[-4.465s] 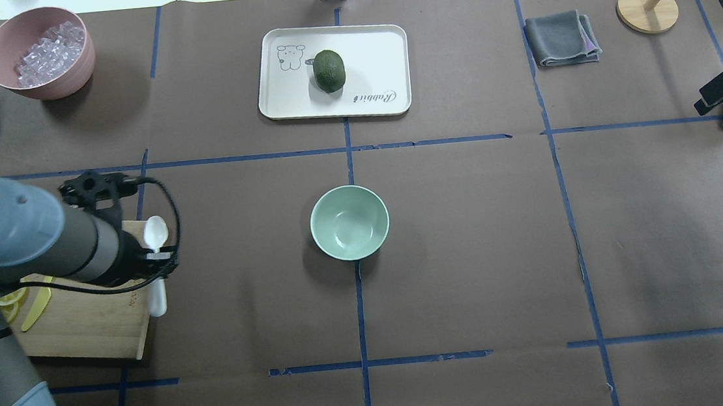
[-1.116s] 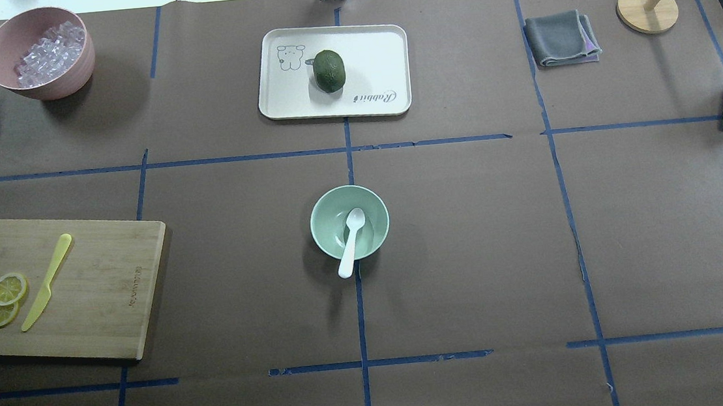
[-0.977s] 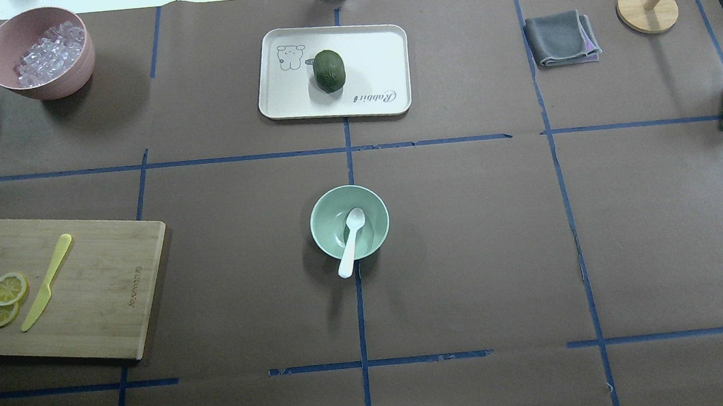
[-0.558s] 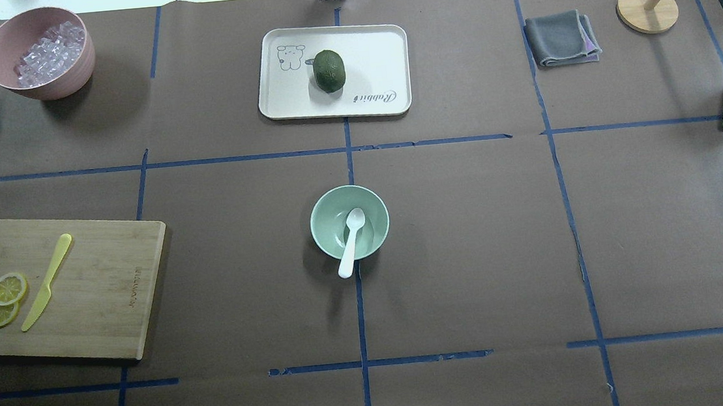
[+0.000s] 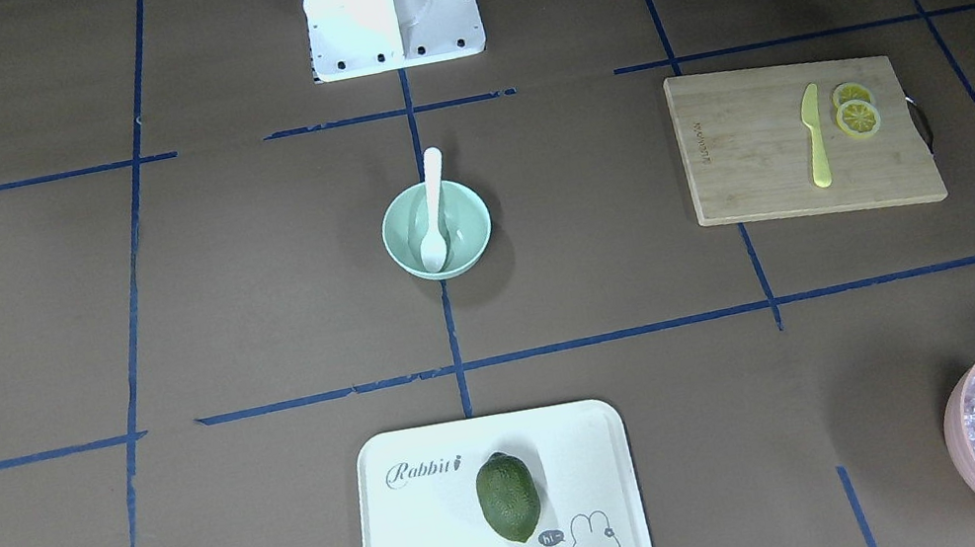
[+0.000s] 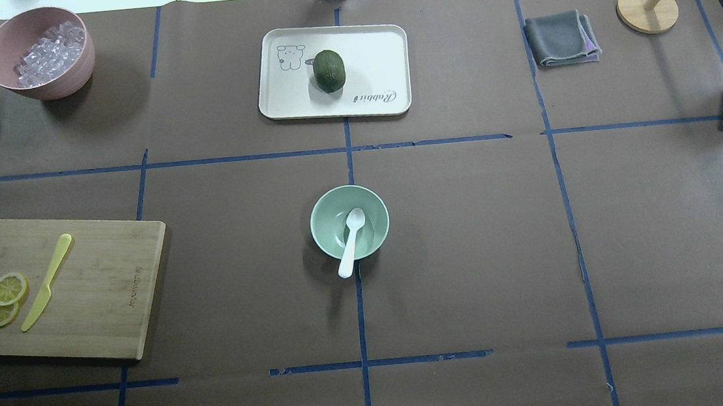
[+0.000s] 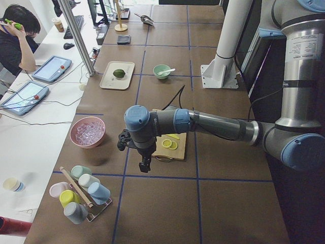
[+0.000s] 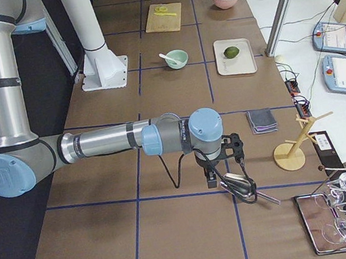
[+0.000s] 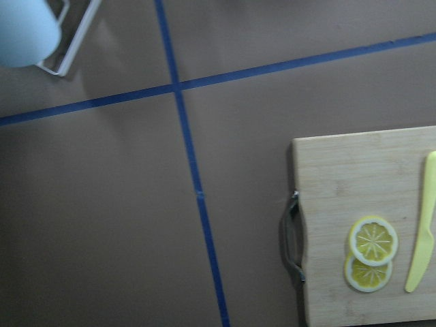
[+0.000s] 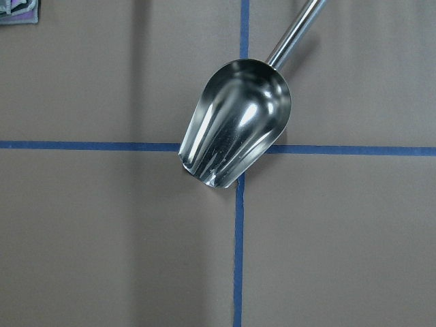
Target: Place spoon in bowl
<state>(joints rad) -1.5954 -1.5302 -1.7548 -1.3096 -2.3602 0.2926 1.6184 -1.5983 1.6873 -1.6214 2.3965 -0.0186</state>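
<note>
You are looking at a brown paper-covered table (image 6: 470, 252) that blue tape lines are dividing into squares. The left arm (image 7: 218, 124) is reaching out high above the robot's left end of the table, and the left gripper (image 7: 145, 165) is hanging over the paper just beside the handle end of the wooden cutting board (image 6: 95, 298). The right arm (image 8: 102, 141) is stretching toward the opposite end, with the right gripper (image 8: 212, 177) hanging over a metal scoop (image 10: 235, 126) that is lying across a tape crossing. Each gripper is appearing only in a side view, so you cannot tell whether its fingers are apart or together; neither one is showing anything in its grasp.

A white tray (image 6: 374, 51) is carrying a dark green fruit (image 6: 329, 70), and a pink bowl (image 6: 65, 75) of clear cubes is sitting in the far left corner.

The mint-green bowl (image 6: 325, 232) is sitting at the table's centre, well apart from both grippers. The white spoon (image 6: 351, 236) is lying in it, scoop end down inside, with its handle leaning on the rim and sticking out toward the robot's base.
</note>
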